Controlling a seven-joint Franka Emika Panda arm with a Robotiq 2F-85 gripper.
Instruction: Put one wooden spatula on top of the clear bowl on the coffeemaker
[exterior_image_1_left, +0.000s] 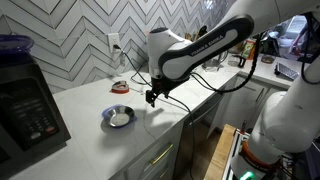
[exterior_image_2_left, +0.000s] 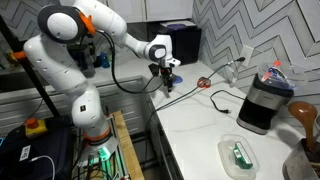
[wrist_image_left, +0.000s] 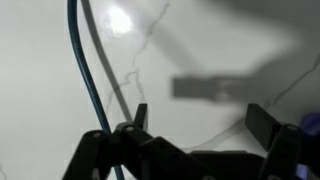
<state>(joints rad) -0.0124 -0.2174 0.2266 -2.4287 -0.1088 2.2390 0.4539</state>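
The black coffeemaker (exterior_image_2_left: 262, 105) stands by the wall with a clear bowl (exterior_image_2_left: 274, 78) on top; something blue and red shows in the bowl. Brown wooden utensils (exterior_image_2_left: 305, 117) stick out of a pot (exterior_image_2_left: 302, 160) at the counter's near end, and I cannot pick out a single slim spatula among them. My gripper (exterior_image_2_left: 165, 82) hangs just above the white counter, far from the coffeemaker and the pot. It also shows in an exterior view (exterior_image_1_left: 152, 97). In the wrist view the gripper (wrist_image_left: 200, 115) is open and empty over bare marble.
A small bowl (exterior_image_1_left: 118, 117) sits on the counter near the gripper; it shows empty in an exterior view (exterior_image_2_left: 240, 153). A big black appliance with a keypad (exterior_image_1_left: 28, 112) stands at one end. A black cord (exterior_image_2_left: 218, 97) and a red item (exterior_image_1_left: 120, 87) lie near the wall.
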